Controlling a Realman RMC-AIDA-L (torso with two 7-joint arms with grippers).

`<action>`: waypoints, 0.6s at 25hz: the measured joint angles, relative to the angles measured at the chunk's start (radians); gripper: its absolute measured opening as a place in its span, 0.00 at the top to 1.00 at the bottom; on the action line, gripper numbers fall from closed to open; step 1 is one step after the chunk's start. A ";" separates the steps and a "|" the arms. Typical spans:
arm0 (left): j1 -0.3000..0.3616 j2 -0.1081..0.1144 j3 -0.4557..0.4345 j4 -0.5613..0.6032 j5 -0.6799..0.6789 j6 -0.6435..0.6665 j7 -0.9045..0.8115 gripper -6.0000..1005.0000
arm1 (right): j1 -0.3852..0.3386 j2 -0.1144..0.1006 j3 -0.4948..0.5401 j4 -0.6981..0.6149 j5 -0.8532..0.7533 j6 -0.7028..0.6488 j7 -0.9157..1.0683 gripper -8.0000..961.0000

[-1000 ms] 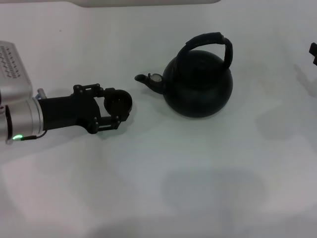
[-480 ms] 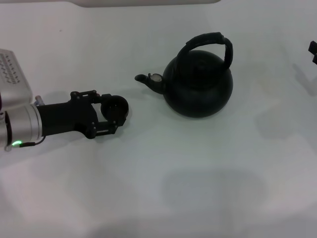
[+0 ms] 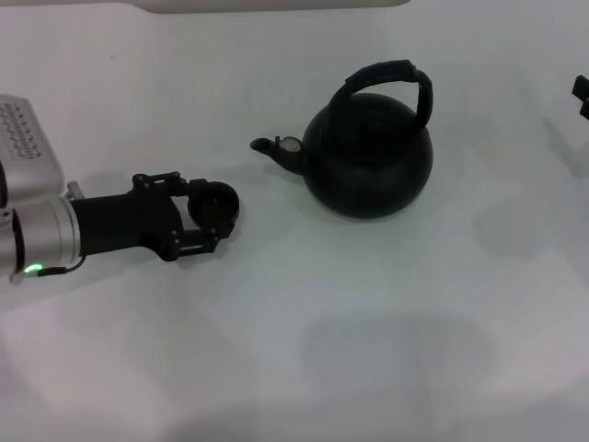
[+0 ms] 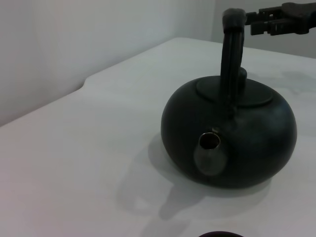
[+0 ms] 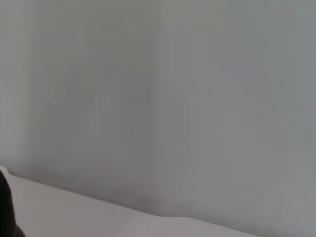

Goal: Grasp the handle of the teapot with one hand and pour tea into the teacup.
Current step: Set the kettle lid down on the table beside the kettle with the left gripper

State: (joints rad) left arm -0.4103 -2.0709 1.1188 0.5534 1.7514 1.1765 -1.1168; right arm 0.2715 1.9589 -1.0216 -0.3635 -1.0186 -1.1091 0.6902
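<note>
Head view: the left gripper (image 3: 213, 217) has its jaws clamped on the teacup (image 3: 214, 204). The teapot (image 3: 373, 157) sits at its two o'clock, well apart. The right gripper's (image 3: 582, 95) jaws are apart.

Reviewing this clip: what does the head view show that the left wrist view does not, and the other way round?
Only the head view shows the left gripper around the teacup, with its silver arm and green light. Only the left wrist view looks into the spout opening and shows the lid side-on, with the right gripper beyond the handle. Both show the teapot upright on the white table, its handle ungrasped.
</note>
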 joint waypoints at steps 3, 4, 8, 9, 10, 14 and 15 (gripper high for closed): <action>-0.004 0.000 0.001 0.000 0.002 -0.002 -0.007 0.30 | 0.000 0.000 0.000 0.000 0.000 0.000 0.000 0.34; -0.004 0.000 0.001 0.000 0.003 -0.002 -0.011 0.30 | 0.000 0.000 0.000 0.000 0.000 0.000 0.000 0.34; -0.006 0.001 0.002 0.000 0.004 -0.005 -0.021 0.30 | 0.000 0.000 0.000 0.000 0.000 0.000 0.000 0.34; -0.006 0.001 0.002 0.000 0.005 -0.011 -0.029 0.30 | 0.000 0.000 0.000 -0.001 0.000 0.000 0.000 0.34; -0.007 0.000 0.002 0.000 0.005 -0.018 -0.040 0.29 | 0.000 0.000 0.000 -0.002 0.000 0.000 0.000 0.34; -0.007 0.000 0.005 0.000 0.007 -0.026 -0.049 0.29 | -0.002 0.002 0.000 -0.009 0.000 0.000 0.000 0.34; -0.007 0.000 0.010 0.000 0.007 -0.026 -0.050 0.29 | -0.003 0.002 0.000 -0.009 0.000 0.000 0.000 0.34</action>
State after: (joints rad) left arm -0.4178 -2.0708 1.1286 0.5538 1.7585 1.1505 -1.1665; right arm 0.2685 1.9613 -1.0216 -0.3728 -1.0186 -1.1090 0.6902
